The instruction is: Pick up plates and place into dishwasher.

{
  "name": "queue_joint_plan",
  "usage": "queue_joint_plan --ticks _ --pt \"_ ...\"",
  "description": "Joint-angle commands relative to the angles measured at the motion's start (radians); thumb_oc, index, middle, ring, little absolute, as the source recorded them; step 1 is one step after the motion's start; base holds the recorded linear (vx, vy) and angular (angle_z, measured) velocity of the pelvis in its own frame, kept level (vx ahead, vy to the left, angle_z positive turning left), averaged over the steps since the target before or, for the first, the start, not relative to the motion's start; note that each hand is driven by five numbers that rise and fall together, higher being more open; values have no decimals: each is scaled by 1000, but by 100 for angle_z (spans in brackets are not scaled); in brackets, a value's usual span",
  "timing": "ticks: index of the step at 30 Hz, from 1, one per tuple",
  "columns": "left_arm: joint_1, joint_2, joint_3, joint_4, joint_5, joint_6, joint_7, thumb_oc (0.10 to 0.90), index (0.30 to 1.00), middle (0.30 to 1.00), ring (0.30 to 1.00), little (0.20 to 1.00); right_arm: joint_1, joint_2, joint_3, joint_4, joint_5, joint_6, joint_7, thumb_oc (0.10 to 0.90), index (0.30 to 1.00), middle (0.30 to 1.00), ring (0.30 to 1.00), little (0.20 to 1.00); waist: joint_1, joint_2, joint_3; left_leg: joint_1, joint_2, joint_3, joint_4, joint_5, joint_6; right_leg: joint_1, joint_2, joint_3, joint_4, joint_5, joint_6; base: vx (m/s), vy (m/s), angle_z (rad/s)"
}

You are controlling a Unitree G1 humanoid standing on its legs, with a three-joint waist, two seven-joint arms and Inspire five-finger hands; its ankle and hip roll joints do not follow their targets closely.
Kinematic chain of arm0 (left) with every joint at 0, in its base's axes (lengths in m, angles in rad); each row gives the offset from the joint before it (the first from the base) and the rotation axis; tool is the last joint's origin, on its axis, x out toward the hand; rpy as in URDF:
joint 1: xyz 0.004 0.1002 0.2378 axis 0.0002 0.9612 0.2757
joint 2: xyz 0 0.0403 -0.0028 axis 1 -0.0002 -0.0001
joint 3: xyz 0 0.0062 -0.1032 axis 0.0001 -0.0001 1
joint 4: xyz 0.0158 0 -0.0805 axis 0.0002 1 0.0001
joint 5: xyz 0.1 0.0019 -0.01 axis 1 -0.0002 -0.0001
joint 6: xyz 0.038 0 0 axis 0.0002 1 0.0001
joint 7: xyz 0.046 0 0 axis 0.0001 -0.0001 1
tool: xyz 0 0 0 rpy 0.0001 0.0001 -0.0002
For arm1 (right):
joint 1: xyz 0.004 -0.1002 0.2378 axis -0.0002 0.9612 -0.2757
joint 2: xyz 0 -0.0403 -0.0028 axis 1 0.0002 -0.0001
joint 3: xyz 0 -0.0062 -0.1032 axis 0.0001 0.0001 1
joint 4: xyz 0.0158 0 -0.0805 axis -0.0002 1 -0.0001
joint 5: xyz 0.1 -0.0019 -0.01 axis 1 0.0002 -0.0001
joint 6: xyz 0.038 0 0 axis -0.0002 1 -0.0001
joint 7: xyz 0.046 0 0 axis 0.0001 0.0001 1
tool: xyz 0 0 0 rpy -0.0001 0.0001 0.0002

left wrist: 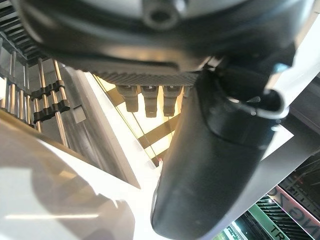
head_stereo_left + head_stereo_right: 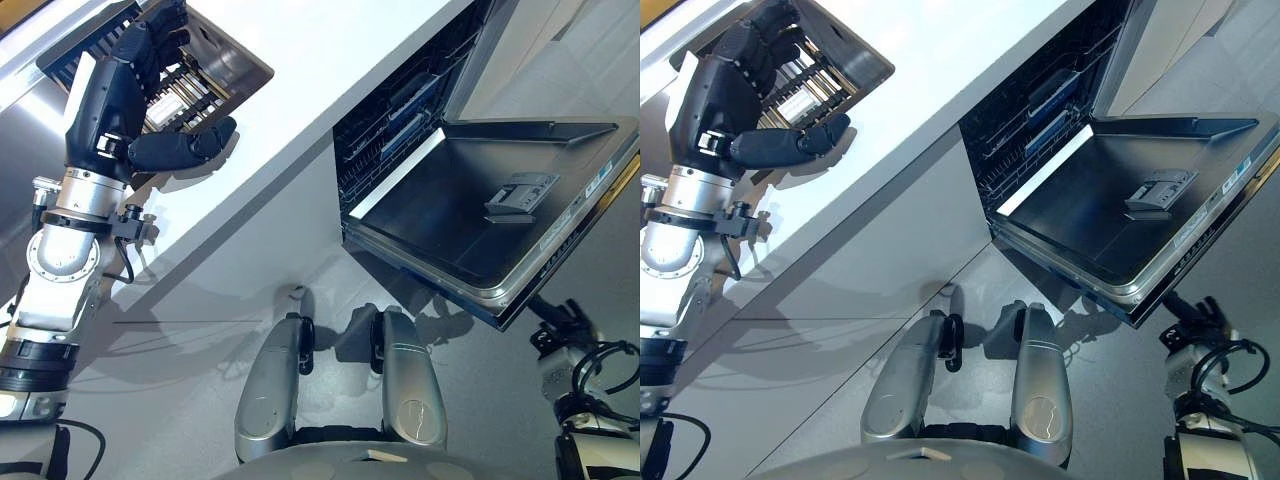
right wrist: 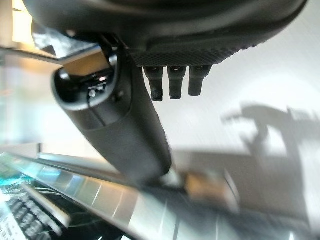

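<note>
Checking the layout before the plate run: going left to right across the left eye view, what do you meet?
Left robot hand → sink rack → white counter → dishwasher racks → open dishwasher door.

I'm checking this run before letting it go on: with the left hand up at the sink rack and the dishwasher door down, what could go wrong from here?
1. The left hand reaches over the rack in the sink with nothing visibly held; its fingers could catch on the rack's bars.
2. The open dishwasher door juts out low beside the robot; turning towards it could knock a leg or the right hand, which holds nothing.
</note>
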Motion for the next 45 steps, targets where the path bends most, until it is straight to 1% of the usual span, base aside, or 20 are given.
queue_joint_plan --ticks 1,3,4,5,8,10,11,12,14,16,17,18,22,28,32,35,38,40,43,45 --pt "-35 -22 28 -68 -68 -117 9 800 900 900 900 900 -106 5 114 -28 147 67 416 800 900 900 900 900 50 15 -71 -8 -80 6 89 -50 109 74 31 -10 -4 40 -23 37 -19 6" --pt "-27 -16 31 -56 -81 -132 -8 800 900 900 900 900 -123 8 154 -73 244 114 552 800 900 900 900 900 59 12 -70 2 -81 1 84 -53 107 84 29 -12 -7 40 -18 49 -23 5" --pt "-22 -17 33 -54 -81 -140 -15 800 900 900 900 900 -138 11 171 -107 284 131 589 800 900 900 900 900 63 9 -72 4 -82 -1 78 -51 107 87 28 -12 -11 42 -17 49 -19 5" --pt "-13 -22 36 -47 -80 -153 -27 800 900 900 900 900 -159 18 191 -167 359 151 663 800 900 900 900 900 67 5 -72 8 -83 -5 71 -49 105 92 29 -13 -15 43 -16 37 -17 3" --pt "-14 -26 37 -30 -77 -163 -43 800 900 900 900 900 -249 34 213 -322 496 175 792 800 900 900 900 900 76 -3 -80 18 -83 -12 56 -43 98 105 31 -14 -26 46 -9 54 -13 -8" --pt "-20 -23 42 -20 -85 -154 -55 800 900 900 900 900 -296 34 209 -375 533 196 859 800 900 900 900 900 81 -7 -93 27 -83 -16 51 -43 95 117 30 -14 -33 45 -4 80 -7 -14" --pt "-31 -18 46 -16 -90 -145 -57 800 900 900 900 900 -316 28 208 -402 550 199 890 800 900 900 900 900 82 -10 -100 27 -83 -19 46 -34 93 119 30 -14 -40 52 -2 100 -12 -20" --pt "-44 -12 48 -14 -93 -131 -55 800 900 900 900 900 -333 21 206 -436 563 193 908 800 900 900 900 900 84 -12 -105 36 -84 -21 46 -39 90 131 31 -13 -42 46 1 81 -10 -18" --pt "-71 2 49 -1 -98 -110 -55 800 900 900 900 900 -368 10 195 -499 600 189 905 800 900 900 900 900 83 -15 -117 42 -85 -24 39 -28 88 140 30 -13 -54 53 1 64 -1 -3" --pt "-87 13 46 13 -105 -104 -57 800 900 900 900 900 -387 8 188 -530 603 174 892 800 900 900 900 900 83 -16 -122 47 -85 -26 37 -26 86 148 29 -13 -60 54 2 54 5 9" --pt "-97 18 47 20 -109 -96 -59 800 900 900 900 900 -403 3 183 -551 597 158 879 800 900 900 900 900 83 -17 -127 54 -86 -27 32 -26 86 156 29 -12 -65 54 1 94 13 14" --pt "-111 28 44 29 -112 -83 -55 800 900 900 900 900 -435 -8 180 -584 589 125 856 800 900 900 900 900 82 -18 -135 64 -86 -28 29 -27 86 170 29 -10 -70 51 -1 78 12 14" --pt "-124 33 40 43 -117 -64 -59 800 900 900 900 900 -471 -27 173 -609 568 80 827 800 900 900 900 900 84 -21 -147 78 -86 -30 33 -38 86 191 27 -8 -76 47 -3 66 6 19" --pt "-127 21 41 49 -105 -24 -77 800 900 900 900 900 -509 -39 168 -580 523 90 770 800 900 900 900 900 95 -30 -174 105 -85 -39 33 -56 91 223 22 -9 -78 39 -7 87 -6 33" --pt "-119 25 45 62 -116 -29 -85 800 900 900 900 900 -490 -37 171 -545 489 91 758 800 900 900 900 900 97 -33 -181 110 -82 -40 36 -58 92 231 21 -10 -78 40 -8 27 3 -9" --pt "-119 33 48 72 -131 -34 -90 800 900 900 900 900 -469 -50 166 -496 419 59 714 800 900 900 900 900 95 -36 -186 120 -76 -41 31 -61 92 238 20 -11 -85 46 -7 1 3 4" --pt "-122 34 47 84 -139 -46 -90 800 900 900 900 900 -442 -90 163 -408 283 5 694 800 900 900 900 900 90 -45 -194 132 -68 -41 7 -54 89 250 19 -15 -109 57 -4 -28 8 4" --pt "-125 34 48 83 -144 -49 -85 800 900 900 900 900 -412 -118 172 -377 172 -60 662 800 900 900 900 900 85 -51 -202 150 -61 -42 -38 -38 86 265 19 -20 -145 71 -2 -42 12 4" --pt "-120 24 55 80 -149 -78 -80 800 900 900 900 900 -330 -124 182 -411 51 -112 612 800 900 900 900 900 72 -61 -219 194 -53 -42 -149 5 85 299 23 -27 -235 105 4 -52 11 2" --pt "-102 9 61 73 -152 -114 -83 800 900 900 900 900 -264 -110 179 -447 9 -122 576 800 900 900 900 900 63 -66 -233 231 -49 -43 -235 40 84 331 28 -30 -313 132 9 -42 17 -3"
